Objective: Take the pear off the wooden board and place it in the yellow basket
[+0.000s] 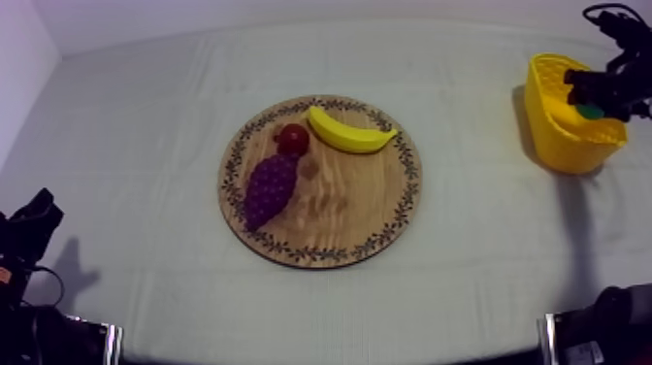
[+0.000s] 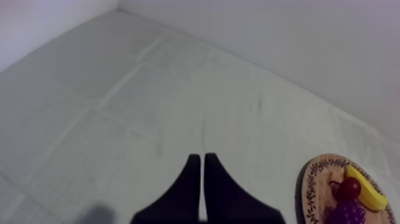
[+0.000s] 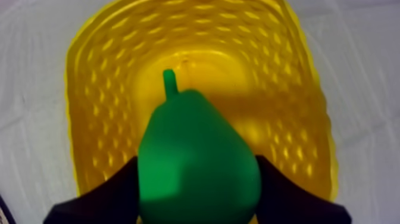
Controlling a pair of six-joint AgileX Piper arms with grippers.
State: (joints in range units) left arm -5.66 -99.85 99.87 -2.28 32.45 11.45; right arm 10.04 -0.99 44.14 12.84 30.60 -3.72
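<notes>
Closest to my right wrist camera is the green pear (image 3: 196, 134), clamped between the two black fingers of the right gripper (image 3: 198, 173), one finger against each flank. Its stem points away from the camera. It hangs over the open mouth of the yellow basket (image 3: 101, 77), whose perforated walls and floor show behind it. I cannot tell whether the fruit touches the basket.

From above, the basket stands at the table's far right, well apart from the round wooden board (image 1: 374, 228) in the middle. On the board lie a banana (image 1: 349, 133), a small red fruit (image 1: 292, 138) just beside its end, and a bunch of grapes (image 1: 269, 189) touching the red fruit.

At rest low on my left, the left gripper (image 2: 201, 158) has its fingers pressed together in a narrow wedge, holding nothing, above bare cloth.

Faint fold lines cross the grey-white cloth (image 1: 146, 116), and soft shadows fall beside the basket and near my left arm. Plain pale walls (image 1: 291, 12) close the table's far edge and left side.
</notes>
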